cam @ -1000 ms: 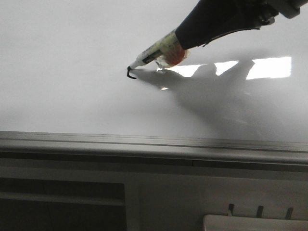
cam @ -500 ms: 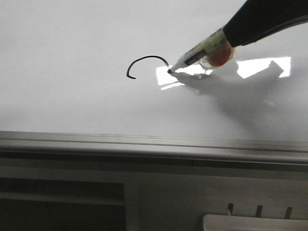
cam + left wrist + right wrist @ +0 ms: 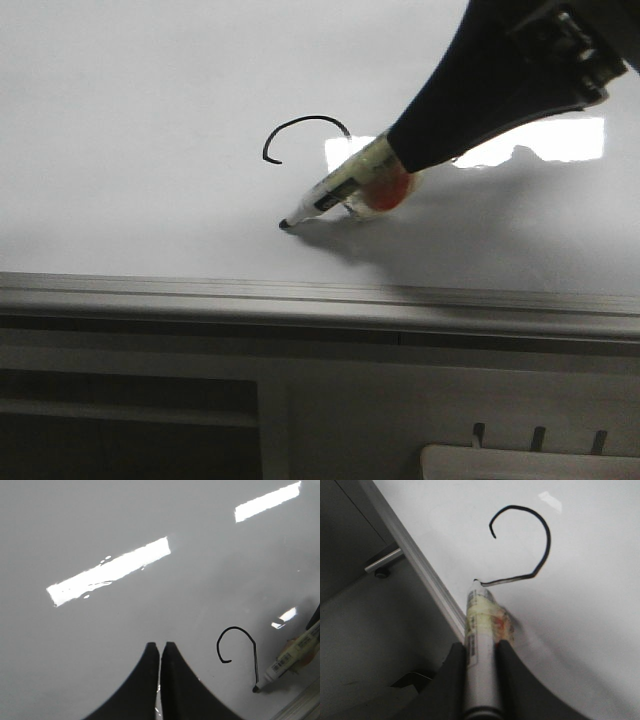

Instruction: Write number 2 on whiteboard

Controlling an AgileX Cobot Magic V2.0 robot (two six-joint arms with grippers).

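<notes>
The whiteboard point(image 3: 120, 100) fills the front view, glossy white with a grey edge strip point(image 3: 300, 295) along its near side. A partial number 2 is drawn on it. The curled top hook point(image 3: 300, 119) shows in the front view. The right wrist view shows the hook point(image 3: 547, 535) and a slanting stroke down to the marker tip. My right gripper point(image 3: 481, 647) is shut on the marker point(image 3: 345, 185), whose tip touches the board near the edge strip. My left gripper point(image 3: 160, 645) is shut and empty above the board, beside the drawn line point(image 3: 235, 628).
Dark grey furniture point(image 3: 130, 420) lies below the board's near edge. A white tray-like object point(image 3: 530, 462) sits at the bottom right. The right wrist view shows a metal handle point(image 3: 382, 562) beside the edge strip point(image 3: 420, 565).
The marker drew the top hook from left to right, then came down and to the left toward the near edge, leaving the slanting stroke. The right arm followed it.
</notes>
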